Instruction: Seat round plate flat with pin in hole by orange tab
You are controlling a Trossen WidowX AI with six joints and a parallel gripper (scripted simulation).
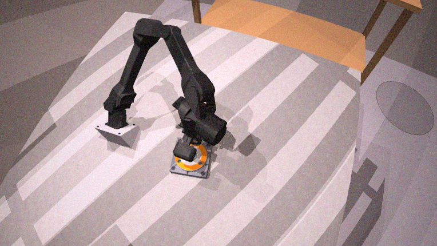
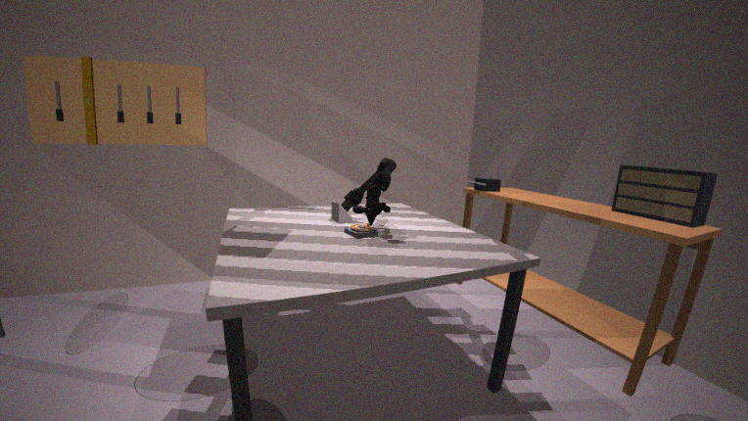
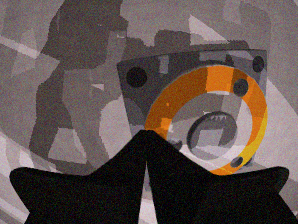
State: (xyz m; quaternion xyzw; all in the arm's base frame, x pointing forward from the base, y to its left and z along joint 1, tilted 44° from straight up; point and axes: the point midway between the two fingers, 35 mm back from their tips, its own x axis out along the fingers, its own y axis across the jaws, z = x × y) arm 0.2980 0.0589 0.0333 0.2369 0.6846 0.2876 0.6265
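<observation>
Orange marks the ring of the plate (image 3: 200,99), which sits on its grey base (image 1: 204,171) on the striped tabletop (image 1: 275,128), directly under my tool (image 3: 145,137). My tool is pinched fully shut with nothing in it, because I judge a closed tip suits nudging the plate round better than gripping it. I cannot make out the tab or pin.

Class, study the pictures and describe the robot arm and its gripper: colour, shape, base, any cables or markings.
The arm is matt black throughout, built of chunky angular links, bolted to a pale square mounting plate. The gripper has two broad black fingers tapering to points. No cables or markings show.
</observation>
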